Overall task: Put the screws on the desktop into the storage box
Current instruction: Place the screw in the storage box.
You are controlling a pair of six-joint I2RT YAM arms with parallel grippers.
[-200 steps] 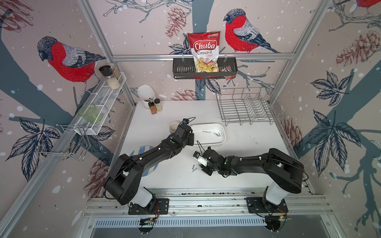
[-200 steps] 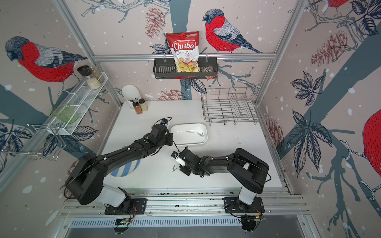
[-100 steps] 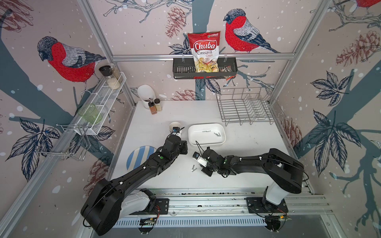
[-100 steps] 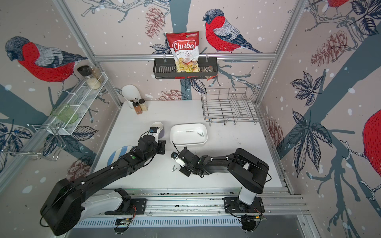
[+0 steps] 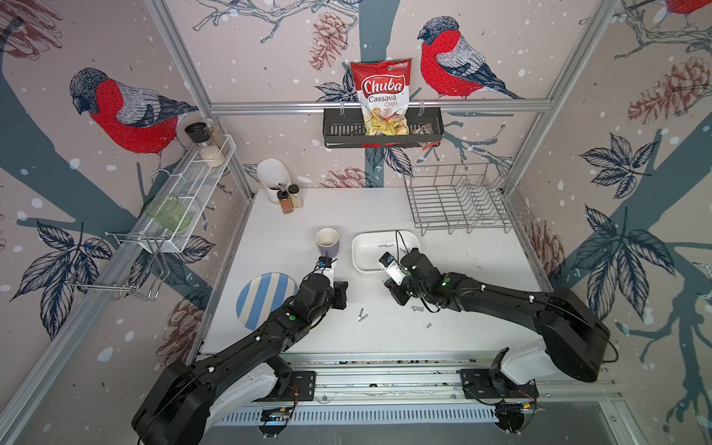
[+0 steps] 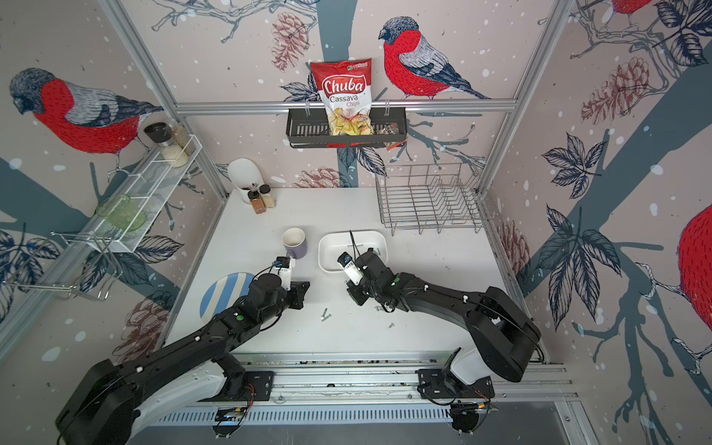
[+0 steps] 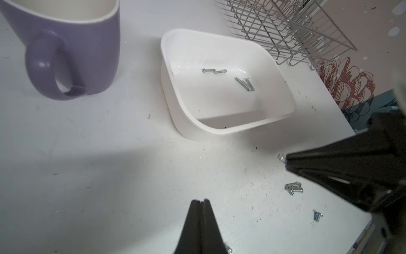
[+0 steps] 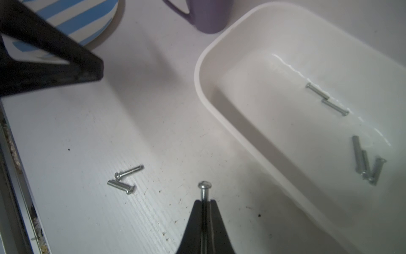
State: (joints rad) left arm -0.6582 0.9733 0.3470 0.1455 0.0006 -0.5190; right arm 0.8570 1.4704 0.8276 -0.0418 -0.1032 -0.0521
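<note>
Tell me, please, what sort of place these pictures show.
It looks like a mock kitchen corner set up as a robot test cell: a wire dish rack, spice jars and a bag of cassava chips sit within printed walls framed by aluminium rails.

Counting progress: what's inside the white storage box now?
Five screws lie on the storage box floor: two end to end, three clustered. In both top views the right arm covers its near edge.
</note>
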